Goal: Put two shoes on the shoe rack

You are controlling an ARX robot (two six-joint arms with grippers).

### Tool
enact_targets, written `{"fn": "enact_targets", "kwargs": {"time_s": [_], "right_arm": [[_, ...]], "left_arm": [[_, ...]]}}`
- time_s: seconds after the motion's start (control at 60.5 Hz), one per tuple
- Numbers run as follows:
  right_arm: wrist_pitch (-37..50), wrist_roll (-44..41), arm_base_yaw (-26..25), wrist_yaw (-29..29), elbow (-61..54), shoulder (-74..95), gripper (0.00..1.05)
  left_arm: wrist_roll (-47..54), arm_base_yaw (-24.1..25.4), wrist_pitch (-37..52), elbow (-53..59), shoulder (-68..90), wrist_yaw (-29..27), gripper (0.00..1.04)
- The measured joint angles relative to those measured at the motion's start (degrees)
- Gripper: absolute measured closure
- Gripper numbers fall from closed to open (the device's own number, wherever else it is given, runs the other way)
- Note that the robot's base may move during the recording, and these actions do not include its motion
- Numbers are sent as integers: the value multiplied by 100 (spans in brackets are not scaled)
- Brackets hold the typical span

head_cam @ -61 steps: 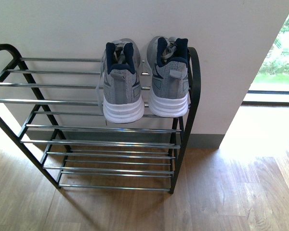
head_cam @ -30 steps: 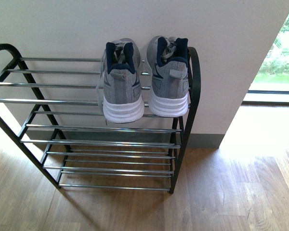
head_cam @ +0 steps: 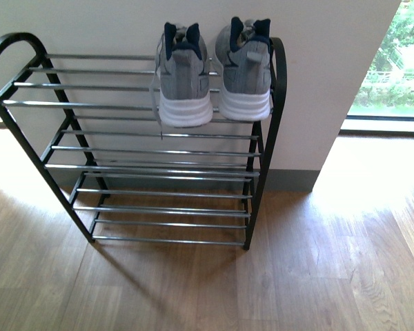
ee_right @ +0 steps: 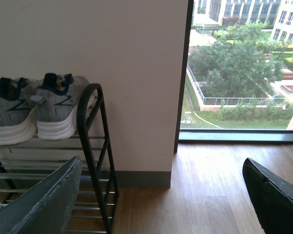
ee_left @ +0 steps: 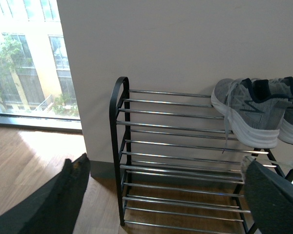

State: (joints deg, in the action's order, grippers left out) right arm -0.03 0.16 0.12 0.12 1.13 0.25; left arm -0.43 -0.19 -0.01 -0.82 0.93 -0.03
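Front view takes in a wooden floor (head_cam: 317, 269), a plain pale wall (head_cam: 103, 24) and a window (head_cam: 390, 62) at the right with greenery outside; the shoe rack (head_cam: 162, 167) stands on the floor against the wall. The two shoes (head_cam: 184, 86) sit side by side on its top tier at the right end, heels out, toes to the wall. Seen from the wrist views, the left claw (ee_left: 161, 163) and right claw (ee_right: 161, 165) each have their fingers spread wide, holding nothing, well apart from the shoes.

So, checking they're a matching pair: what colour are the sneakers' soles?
White; the soles show best in the front view.
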Motion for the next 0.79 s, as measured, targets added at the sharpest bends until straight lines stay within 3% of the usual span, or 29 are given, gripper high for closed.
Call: {"fn": "enact_targets", "kwargs": {"time_s": [0.793], "right_arm": [[-2, -2, 0, 2, 0, -4, 9]], "left_arm": [[15, 0, 0, 0, -4, 0, 9]]}}
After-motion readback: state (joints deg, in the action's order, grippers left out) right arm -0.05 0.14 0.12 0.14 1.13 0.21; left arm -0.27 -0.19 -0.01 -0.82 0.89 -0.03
